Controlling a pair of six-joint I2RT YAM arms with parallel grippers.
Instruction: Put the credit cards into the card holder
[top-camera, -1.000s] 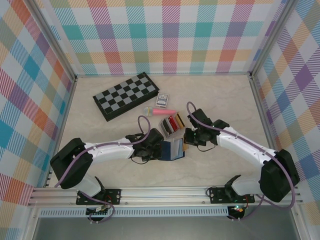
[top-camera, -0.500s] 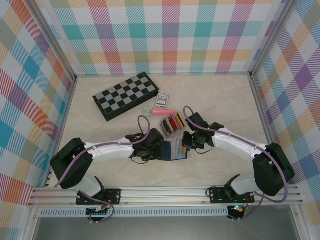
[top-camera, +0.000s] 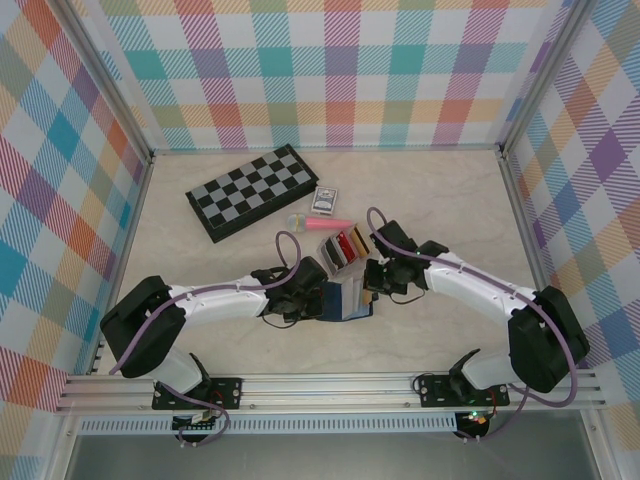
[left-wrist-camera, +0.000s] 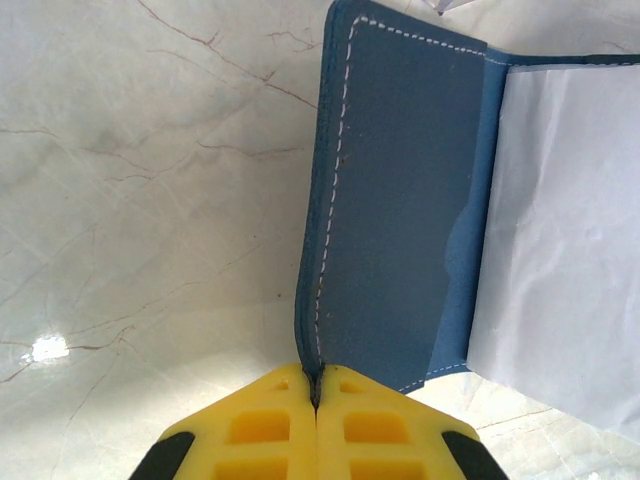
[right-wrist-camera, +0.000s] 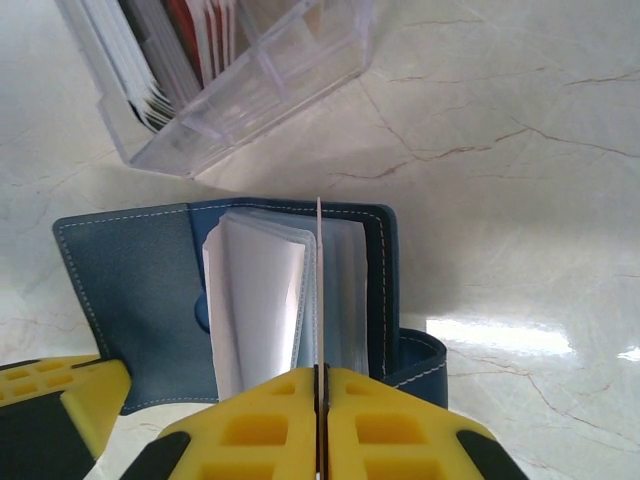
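The card holder (left-wrist-camera: 400, 200) is pinched open by the left gripper (left-wrist-camera: 315, 385), so the credit card (right-wrist-camera: 318, 260) clamped in the right gripper (right-wrist-camera: 320, 378) can be inserted.

Had white links (top-camera: 215, 297) and black joints (top-camera: 138, 320), trailed purple cables (top-camera: 279, 243), ended in yellow fingers (left-wrist-camera: 260, 430) moulded with square pockets.

Card holder (top-camera: 347, 298): navy, white stitching, lying open and flat mid-table, toward the near edge, clear sleeves fanned up inside. One cover edge clamped in left gripper (left-wrist-camera: 316, 385). One credit card (right-wrist-camera: 318, 280) edge-on at the sleeves, clamped in right gripper (right-wrist-camera: 320, 375). Remaining credit cards (top-camera: 346, 243), red and black among them, stand in a clear box (right-wrist-camera: 250, 90) just beyond.
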